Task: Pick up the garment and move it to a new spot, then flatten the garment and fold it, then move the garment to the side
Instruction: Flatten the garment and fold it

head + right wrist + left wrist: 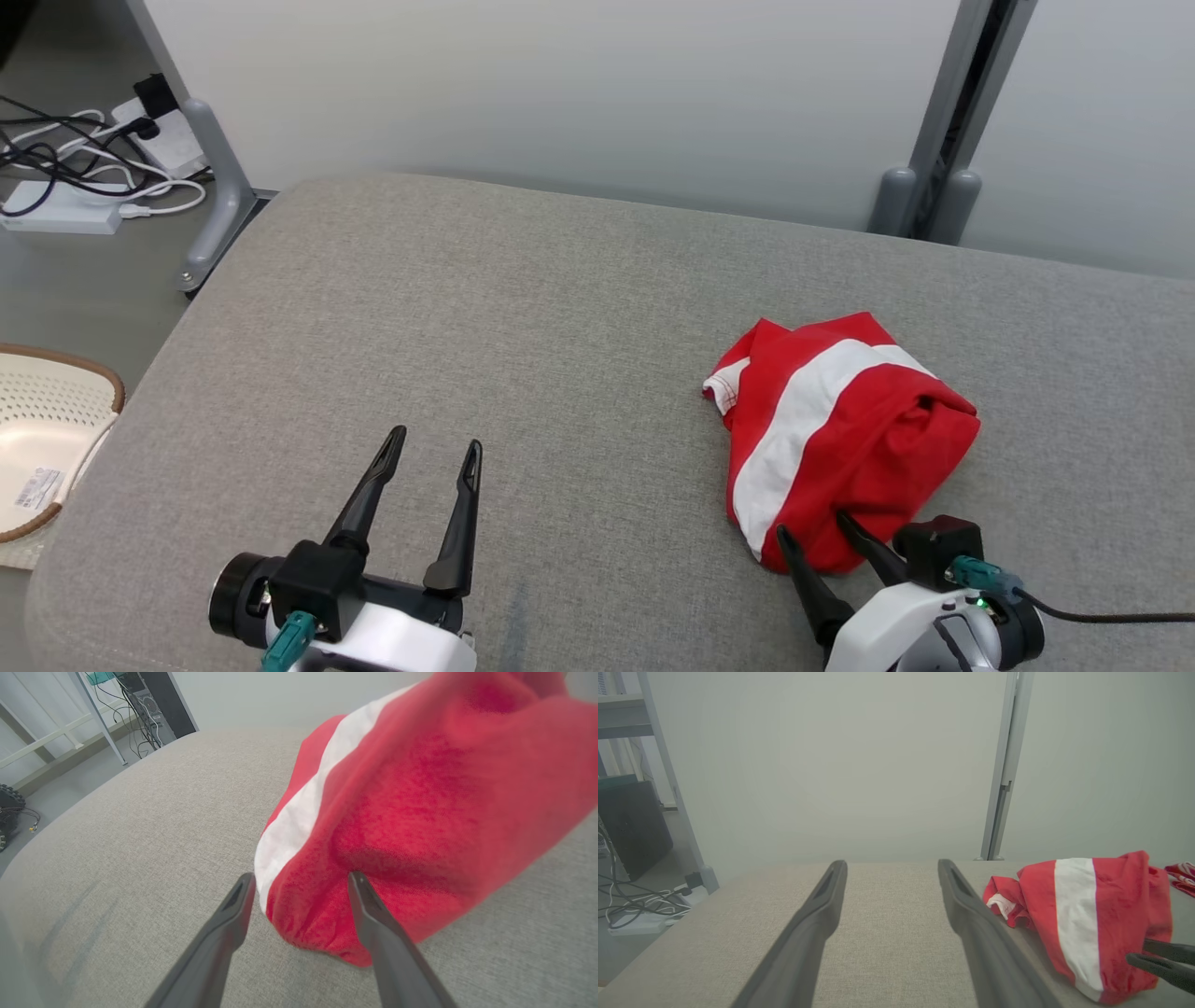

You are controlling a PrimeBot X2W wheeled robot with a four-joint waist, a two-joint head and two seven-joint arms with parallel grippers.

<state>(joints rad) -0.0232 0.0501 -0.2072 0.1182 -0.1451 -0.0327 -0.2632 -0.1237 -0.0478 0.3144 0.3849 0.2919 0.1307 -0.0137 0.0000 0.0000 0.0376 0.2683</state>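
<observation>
The garment (840, 429) is a red cloth with a broad white stripe, bunched in a heap on the right half of the grey cushioned surface (523, 355). My right gripper (814, 525) stands open at the heap's near edge, its two fingertips right against the cloth. In the right wrist view the garment (420, 812) bulges between and beyond the spread fingers (233, 914). My left gripper (437, 442) is open over bare fabric at the lower left, well apart from the heap. The left wrist view has the garment (1087, 919) to the right of its fingers (971, 914).
A white perforated basket (37, 439) sits off the surface's left edge. Cables and a power strip (84, 177) lie on the floor at the back left. Grey frame posts (934, 121) and a pale wall stand behind the surface.
</observation>
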